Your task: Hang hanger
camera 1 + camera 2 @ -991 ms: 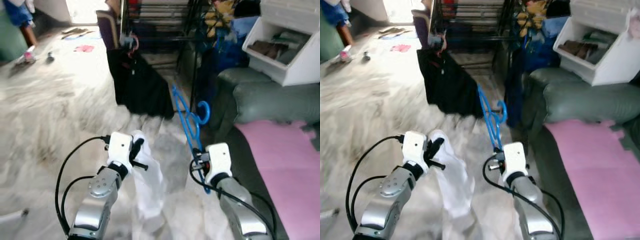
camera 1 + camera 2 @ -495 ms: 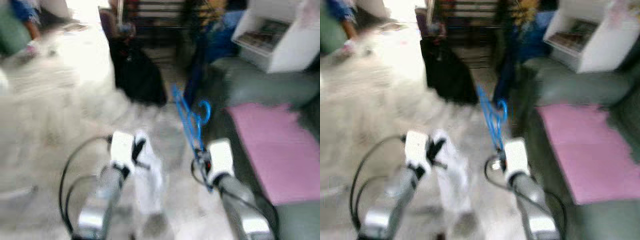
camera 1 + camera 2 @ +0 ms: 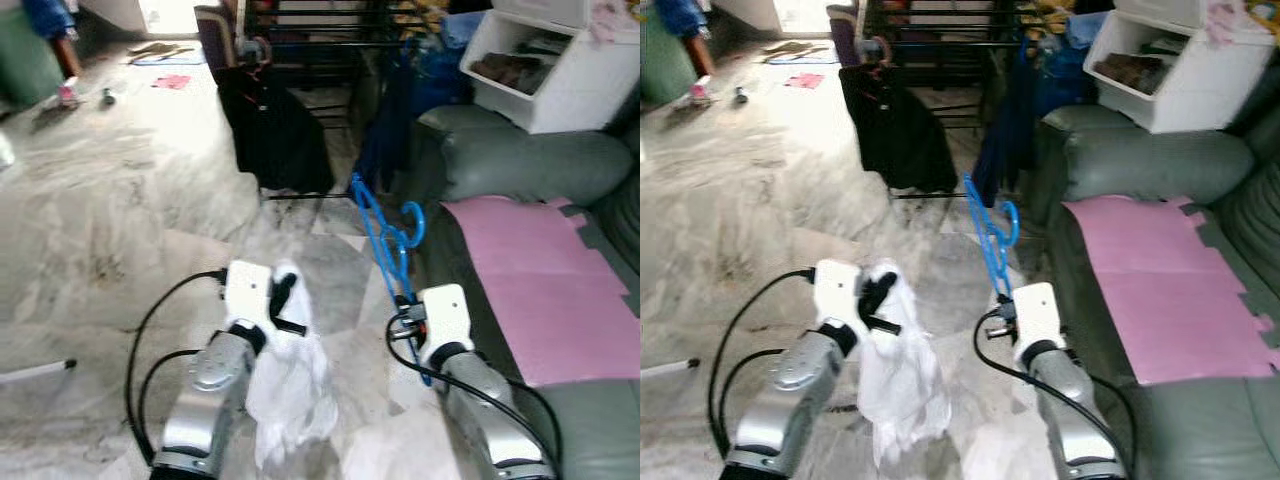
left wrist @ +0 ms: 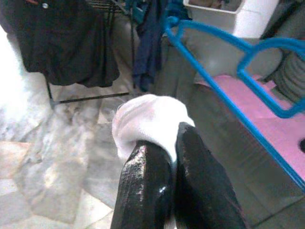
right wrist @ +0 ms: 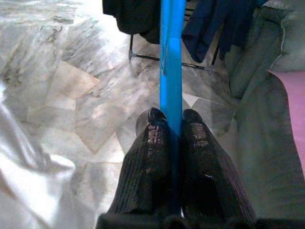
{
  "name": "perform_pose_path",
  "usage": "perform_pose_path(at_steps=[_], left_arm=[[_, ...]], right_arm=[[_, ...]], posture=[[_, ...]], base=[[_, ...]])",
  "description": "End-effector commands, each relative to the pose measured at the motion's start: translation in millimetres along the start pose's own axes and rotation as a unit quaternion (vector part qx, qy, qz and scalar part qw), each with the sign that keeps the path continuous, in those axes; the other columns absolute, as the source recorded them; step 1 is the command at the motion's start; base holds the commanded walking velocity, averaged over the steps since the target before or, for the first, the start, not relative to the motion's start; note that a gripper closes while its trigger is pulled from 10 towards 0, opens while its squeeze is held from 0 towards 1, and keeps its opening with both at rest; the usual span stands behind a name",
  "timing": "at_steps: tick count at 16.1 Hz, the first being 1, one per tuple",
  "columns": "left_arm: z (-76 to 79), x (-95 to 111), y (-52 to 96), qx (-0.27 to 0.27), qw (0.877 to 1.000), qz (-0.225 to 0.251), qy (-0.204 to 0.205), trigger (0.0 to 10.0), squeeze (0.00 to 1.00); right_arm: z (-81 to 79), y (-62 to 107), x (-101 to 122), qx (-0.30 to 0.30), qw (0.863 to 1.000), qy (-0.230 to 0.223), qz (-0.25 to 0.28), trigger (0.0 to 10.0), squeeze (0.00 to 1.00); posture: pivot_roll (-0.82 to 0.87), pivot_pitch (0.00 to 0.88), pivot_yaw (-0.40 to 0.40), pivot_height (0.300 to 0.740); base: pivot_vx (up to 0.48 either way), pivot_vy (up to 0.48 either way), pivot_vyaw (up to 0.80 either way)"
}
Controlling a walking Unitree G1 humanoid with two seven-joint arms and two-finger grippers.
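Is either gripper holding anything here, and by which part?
Both. The right gripper is shut on the blue hanger, pinching one straight bar of its frame, hook pointing away. The left gripper is shut on a bunched fold of the white garment, which hangs below.

This is a lived-in room of a home. A pale marble floor (image 3: 110, 220) spreads across the left and far side. Along the right runs a grey-green sofa (image 3: 520, 165) with a pink mat (image 3: 540, 270) laid on its seat. At the far end stands a black clothes drying rack (image 3: 940, 40) with a black garment (image 3: 275, 135) and dark blue clothes (image 3: 1005, 125) hanging from it. A white storage box (image 3: 560, 70) sits on the sofa's far end.
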State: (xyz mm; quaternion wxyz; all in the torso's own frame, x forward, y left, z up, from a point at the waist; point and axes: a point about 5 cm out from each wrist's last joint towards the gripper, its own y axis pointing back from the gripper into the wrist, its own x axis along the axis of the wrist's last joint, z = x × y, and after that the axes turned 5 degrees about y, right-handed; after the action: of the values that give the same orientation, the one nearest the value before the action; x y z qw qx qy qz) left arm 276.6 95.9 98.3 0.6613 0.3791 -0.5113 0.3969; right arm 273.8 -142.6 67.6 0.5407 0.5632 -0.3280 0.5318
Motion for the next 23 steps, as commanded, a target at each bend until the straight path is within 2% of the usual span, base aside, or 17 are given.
perform_pose_path(at_steps=[1,20,23], left_arm=[[-2.7,5.6,-0.7,0.000,1.000,0.008,-0.003,10.0,0.00],[-1.4,5.2,-1.5,-0.007,1.000,0.003,-0.015,10.0,0.00],[-1.0,5.3,-1.6,-0.009,1.000,0.004,-0.016,10.0,0.00]], right_arm=[[-2.7,-1.5,5.1,0.003,1.000,-0.001,0.010,10.0,0.00],[-6.8,-3.4,7.9,0.007,1.000,0.003,0.017,10.0,0.00],[-6.2,-3.0,8.1,0.006,1.000,0.004,0.018,10.0,0.00]], posture=[[-0.02,0.063,-0.034,0.740],[-0.01,0.068,-0.028,0.740],[-0.01,0.067,-0.028,0.740]], base=[[0.000,0.435,0.00],[0.000,0.348,0.00],[0.000,0.097,0.00]])
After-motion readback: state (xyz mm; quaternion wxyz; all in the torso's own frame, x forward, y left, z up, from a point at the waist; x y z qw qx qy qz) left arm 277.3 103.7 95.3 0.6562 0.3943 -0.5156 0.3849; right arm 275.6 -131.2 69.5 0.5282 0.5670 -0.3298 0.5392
